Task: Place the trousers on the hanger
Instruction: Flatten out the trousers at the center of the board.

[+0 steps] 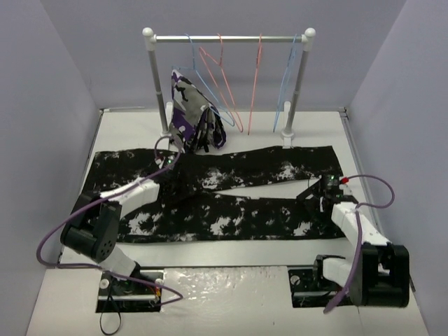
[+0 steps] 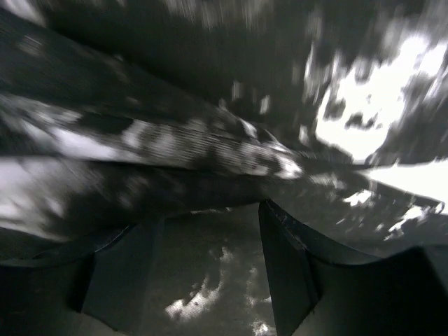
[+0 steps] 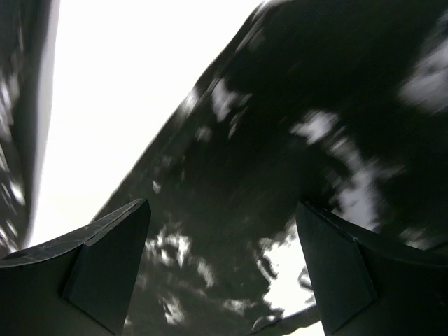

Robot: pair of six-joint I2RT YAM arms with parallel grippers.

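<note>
The black, white-splotched trousers [image 1: 231,203] lie spread flat across the table, both legs running left to right. My left gripper [image 1: 168,162] is down on the upper leg near its left part. In the left wrist view its fingers [image 2: 283,266] stand apart, with trouser cloth between them and a raised fold [image 2: 210,150] lying across just past their tips. My right gripper [image 1: 318,190] hovers open over the right end of the trousers [image 3: 280,140], nothing between its fingers. An empty light-blue hanger [image 1: 285,84] hangs at the right end of the rail.
A white rack [image 1: 227,38] stands at the back. On it hang two pink-red hangers [image 1: 255,77], another light-blue wire hanger [image 1: 192,59] and a purple, white and black garment [image 1: 189,119] at the left. Grey walls close in both sides.
</note>
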